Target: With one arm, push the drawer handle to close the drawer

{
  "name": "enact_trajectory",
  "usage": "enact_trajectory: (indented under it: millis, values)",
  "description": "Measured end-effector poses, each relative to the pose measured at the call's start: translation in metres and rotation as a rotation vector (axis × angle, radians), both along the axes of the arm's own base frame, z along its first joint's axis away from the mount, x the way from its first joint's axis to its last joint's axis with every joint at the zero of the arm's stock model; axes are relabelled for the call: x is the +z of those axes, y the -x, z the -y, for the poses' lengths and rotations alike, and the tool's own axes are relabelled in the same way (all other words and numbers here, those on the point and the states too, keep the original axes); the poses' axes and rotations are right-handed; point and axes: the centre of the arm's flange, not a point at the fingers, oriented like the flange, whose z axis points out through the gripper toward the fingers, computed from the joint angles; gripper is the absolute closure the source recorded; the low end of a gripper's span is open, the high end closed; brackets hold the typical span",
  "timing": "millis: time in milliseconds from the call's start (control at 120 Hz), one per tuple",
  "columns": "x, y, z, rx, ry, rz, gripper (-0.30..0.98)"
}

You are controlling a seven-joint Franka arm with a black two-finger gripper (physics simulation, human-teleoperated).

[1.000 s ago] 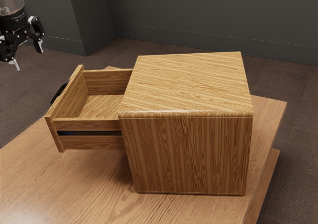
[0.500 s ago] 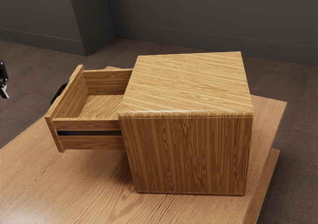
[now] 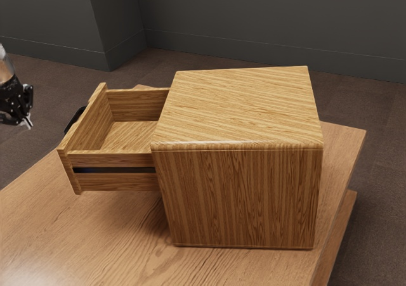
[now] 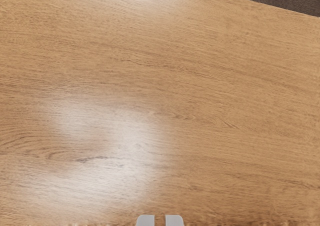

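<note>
Claw (image 3: 26,122) hangs in open air, apart from drawer's edge (image 3: 91,113).

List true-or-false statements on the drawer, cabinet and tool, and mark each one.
1. The drawer sticks out of the cabinet. True.
2. The cabinet stands on the floor. False: it stands on the wooden table.
3. The dark handle is on the drawer's front, toward the exterior view's left. True.
4. The tool is pressed against the handle. False: the exterior view shows a gap between them.
5. A cup lies in the drawer. False: the visible part of its inside is bare.
</note>
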Motion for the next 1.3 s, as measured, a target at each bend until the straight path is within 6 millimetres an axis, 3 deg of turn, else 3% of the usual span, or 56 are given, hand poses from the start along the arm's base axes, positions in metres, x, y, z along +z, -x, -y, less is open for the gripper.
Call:
enact_trajectory:
  millis: [233, 933, 1300]
  values:
    - [-0.023, -0.002, 0.031, -0.069, -0.004, 0.024, 0.78]
    - [-0.046, -0.050, 0.078, -0.132, -0.006, 0.105, 0.78]
    - [-0.051, -0.077, 0.119, -0.174, 0.007, 0.129, 0.79]
